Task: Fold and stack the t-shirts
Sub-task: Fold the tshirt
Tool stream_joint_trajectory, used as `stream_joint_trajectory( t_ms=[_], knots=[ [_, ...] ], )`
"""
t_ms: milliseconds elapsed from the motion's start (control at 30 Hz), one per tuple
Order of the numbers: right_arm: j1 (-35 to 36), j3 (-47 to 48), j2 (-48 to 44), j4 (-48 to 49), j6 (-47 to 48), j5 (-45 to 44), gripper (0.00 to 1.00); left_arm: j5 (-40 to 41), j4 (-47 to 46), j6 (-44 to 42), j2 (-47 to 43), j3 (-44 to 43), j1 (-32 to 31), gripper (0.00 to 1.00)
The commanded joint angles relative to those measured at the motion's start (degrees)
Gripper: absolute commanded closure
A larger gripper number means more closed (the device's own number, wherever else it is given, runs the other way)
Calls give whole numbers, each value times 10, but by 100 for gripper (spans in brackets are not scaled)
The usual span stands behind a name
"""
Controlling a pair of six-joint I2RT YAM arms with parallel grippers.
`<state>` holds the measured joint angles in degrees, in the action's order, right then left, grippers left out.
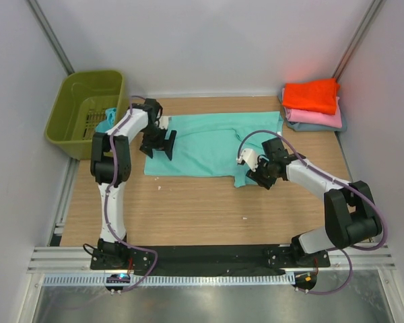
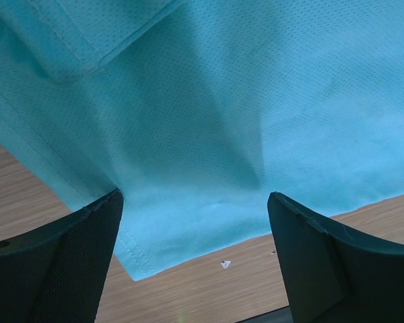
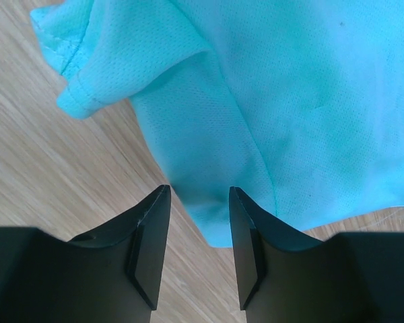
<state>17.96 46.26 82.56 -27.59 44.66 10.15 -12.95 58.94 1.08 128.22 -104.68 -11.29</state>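
One teal t-shirt [image 1: 209, 145] flat toward the table's far edge, long axis left-to-right | left fingers [image 2: 60, 262] spread wide over its left end | right fingers [image 3: 148, 249] part-open, nothing held, at its near-right sleeve

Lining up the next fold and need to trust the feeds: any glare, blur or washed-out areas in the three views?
Top external view: evenly lit, soft shadows, but the orange t-shirt glows oversaturated. Left wrist view: teal t-shirt weave sharp, the left end effector's fingers dark. Right wrist view: cloth washes out toward the upper right, the right end effector's fingers nearly black.
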Motion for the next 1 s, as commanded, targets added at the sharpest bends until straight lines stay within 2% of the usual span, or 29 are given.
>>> stream_joint_trajectory(
  t_ms=[0, 233, 367, 433, 467, 500, 600, 767, 867, 900, 933, 967],
  knots=[
    [4, 1, 11, 32, -4, -15, 54, 13, 2, -5, 12, -18, 0, 10],
    [9, -8, 15, 33, 20, -17, 55, 12, -1, -1, 11, 3, 0, 11],
    [18, -26, 15, 40, 37, -29, 60, 12, 0, 0, 17, -2, 0, 10],
    [20, -24, 12, 36, 46, -33, 68, 12, 2, 0, 19, -3, 0, 10],
    [20, -22, 10, 35, 46, -36, 76, 12, 2, 1, 18, -3, 0, 11],
    [20, -14, 9, 34, 44, -38, 91, 10, 1, 1, 19, -3, 0, 10],
    [20, 19, -1, 19, 42, -43, 99, 10, 2, 1, 19, -3, 0, 11],
    [20, 95, -3, 22, 53, -57, 99, 10, 2, 0, 19, -4, 0, 10],
    [16, 136, 33, 46, 53, -74, 98, 8, 3, 0, 19, -7, -1, 11],
    [13, 139, 45, 81, 48, -87, 98, 7, 6, 0, 19, -9, -1, 11],
    [12, 142, 62, 107, 39, -99, 95, 6, 5, 0, 19, -8, -1, 11],
    [13, 147, 92, 132, 31, -157, 82, 6, 5, 0, 19, -10, -1, 11]
  ],
)
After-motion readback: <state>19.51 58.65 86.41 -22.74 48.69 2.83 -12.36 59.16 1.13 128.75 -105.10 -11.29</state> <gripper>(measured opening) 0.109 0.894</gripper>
